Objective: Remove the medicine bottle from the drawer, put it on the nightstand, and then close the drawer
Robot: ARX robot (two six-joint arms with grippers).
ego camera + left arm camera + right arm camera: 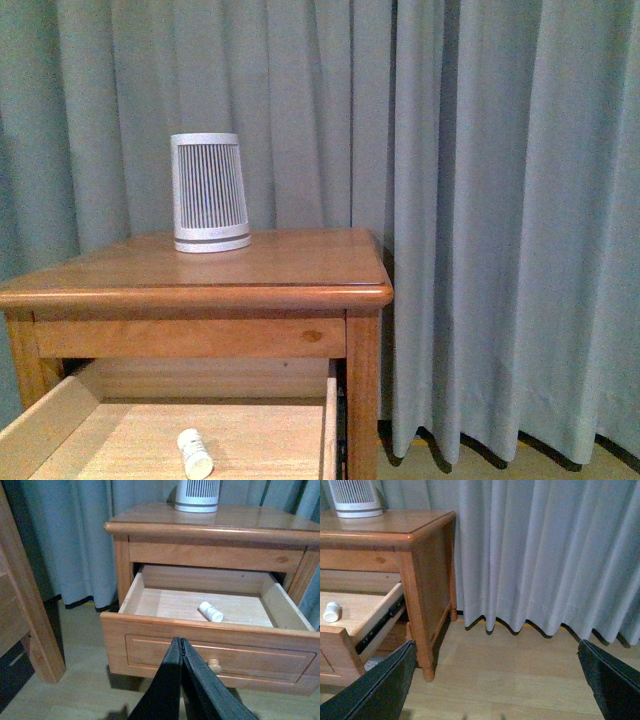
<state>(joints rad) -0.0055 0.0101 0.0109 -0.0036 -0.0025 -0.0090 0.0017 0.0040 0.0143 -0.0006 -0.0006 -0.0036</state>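
Observation:
The nightstand [290, 268] stands before grey curtains, and its upper drawer [215, 652] is pulled open. The small white medicine bottle [195, 453] lies on its side on the drawer's pale floor; it also shows in the left wrist view [211, 612] and the right wrist view [331, 611]. My left gripper [180, 641] is shut and empty, just in front of the drawer front, left of its round knob [214, 665]. My right gripper [495, 652] is open and empty, low over the floor to the right of the nightstand [415, 535]. Neither arm shows in the front view.
A ribbed white-grey tapered appliance [208, 192] stands on the nightstand top at the back left. Grey curtains [480, 200] hang behind and to the right. Other wooden furniture [25, 615] stands left of the nightstand. Pale wood floor [510, 675] lies to the right.

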